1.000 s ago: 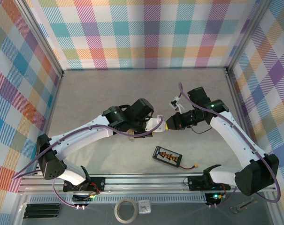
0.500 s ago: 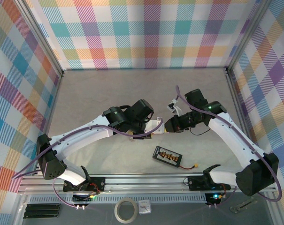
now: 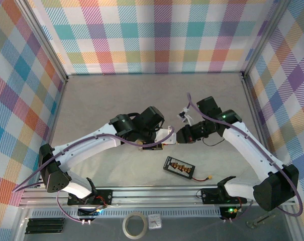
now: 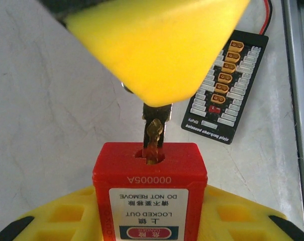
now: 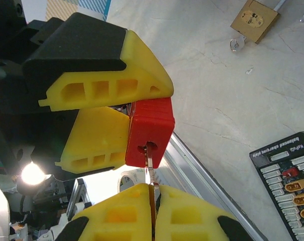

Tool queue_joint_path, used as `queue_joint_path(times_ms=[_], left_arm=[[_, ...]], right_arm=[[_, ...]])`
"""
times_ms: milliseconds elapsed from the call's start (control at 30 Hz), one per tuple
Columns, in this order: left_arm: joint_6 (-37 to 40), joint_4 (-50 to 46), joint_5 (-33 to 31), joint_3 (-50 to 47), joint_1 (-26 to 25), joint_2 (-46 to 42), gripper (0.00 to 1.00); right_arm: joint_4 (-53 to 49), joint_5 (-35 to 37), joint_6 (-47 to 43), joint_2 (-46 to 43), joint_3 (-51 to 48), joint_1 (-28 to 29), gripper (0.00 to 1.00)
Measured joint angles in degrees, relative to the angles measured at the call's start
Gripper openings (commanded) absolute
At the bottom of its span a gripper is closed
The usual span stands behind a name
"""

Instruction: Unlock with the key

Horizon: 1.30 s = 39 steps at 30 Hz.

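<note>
Mid-table, between the two arms, the left gripper (image 5: 145,113) stands partly open, clamped around the body of the red padlock (image 4: 149,175), its keyhole facing right. The right gripper (image 5: 153,201), pinched tight, holds the key (image 4: 154,125), whose blade tip sits in the keyhole, seemingly not fully home. Insertion looks to be the step in hand. Next, I judge, comes a short straight push, then a wrist twist with the padlock braced.

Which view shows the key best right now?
Left wrist: the key shows its blade face-on, entering the keyhole of the red padlock. Right wrist shows it edge-on, a thin strip between the right gripper and the padlock. Top external: too small to tell.
</note>
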Motion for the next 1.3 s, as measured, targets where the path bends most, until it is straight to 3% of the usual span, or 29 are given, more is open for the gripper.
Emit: queue_joint_path(times_ms=[700, 1067, 1300], left_arm=[[1.25, -8.48, 2.03, 2.4, -1.11, 0.11, 0.0], [-0.48, -8.72, 3.43, 1.79, -1.09, -2.78, 0.0], [-0.17, -8.41, 4.46, 0.79, -1.11, -4.5, 0.0]], right_arm=[[0.39, 1.46, -1.68, 0.52, -0.15, 5.51, 0.0], [5.53, -4.17, 1.09, -1.42, -3.21, 4.74, 0.0], [4.42, -5.29, -1.97, -0.72, -3.04, 4.81, 0.0]])
